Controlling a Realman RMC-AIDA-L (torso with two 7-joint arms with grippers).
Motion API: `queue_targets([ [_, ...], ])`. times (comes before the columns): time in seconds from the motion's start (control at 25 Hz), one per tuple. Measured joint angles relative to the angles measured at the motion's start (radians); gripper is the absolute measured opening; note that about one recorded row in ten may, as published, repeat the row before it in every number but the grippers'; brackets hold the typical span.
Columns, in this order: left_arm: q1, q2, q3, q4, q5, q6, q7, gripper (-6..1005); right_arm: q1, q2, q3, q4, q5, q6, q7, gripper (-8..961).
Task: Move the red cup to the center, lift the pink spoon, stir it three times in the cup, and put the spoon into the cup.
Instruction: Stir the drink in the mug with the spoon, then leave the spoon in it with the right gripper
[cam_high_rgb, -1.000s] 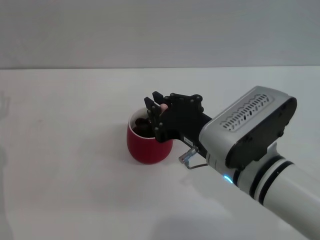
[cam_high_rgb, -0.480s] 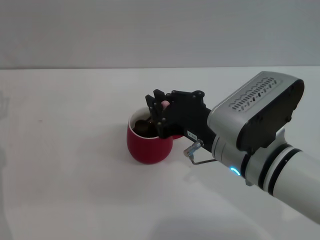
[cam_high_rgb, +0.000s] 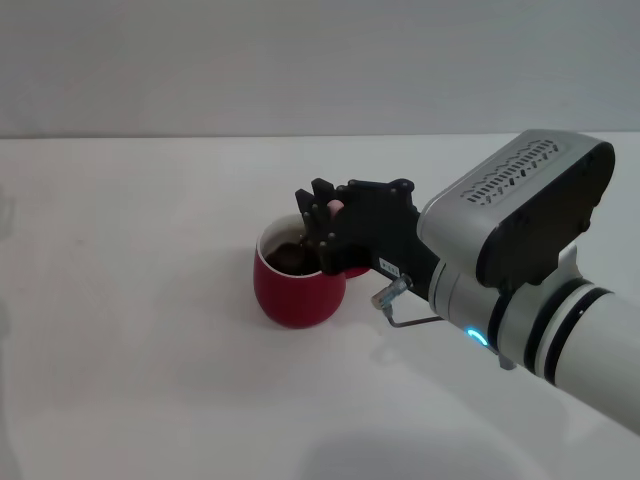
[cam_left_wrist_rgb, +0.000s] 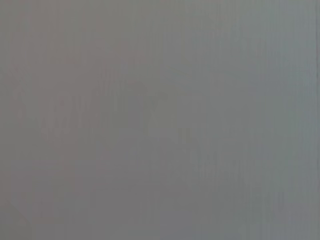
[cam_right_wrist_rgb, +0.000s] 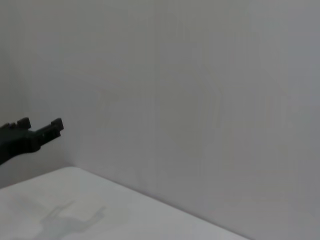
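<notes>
Right gripper (cam_high_rgb: 318, 222) hovers over the red cup (cam_high_rgb: 295, 285) mid-counter (cam_high_rgb: 130, 300), fingers clamped on the pink spoon (cam_high_rgb: 334, 207) w/ its bowl end apparently down in the dark liquid, prob. for stirring; left gripper visible, open and empty.

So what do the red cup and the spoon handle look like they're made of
The red cup looks like glazed ceramic: smooth dark-red outside, pale inner wall, thick rim, though coated plastic can't be ruled out. Of the pink spoon, only a pale pink tip shows between the right end effector's fingers; probably plastic or enamel, too little visible to tell.
</notes>
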Motion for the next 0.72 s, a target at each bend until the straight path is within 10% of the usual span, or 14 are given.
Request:
queue_targets([
  [0.72, 0.005, -0.001, 0.001, 0.000, 0.000, 0.004, -0.001, 830, 0.068, 0.000, 0.068, 0.066, -0.184, 0.210, 0.181, 133],
])
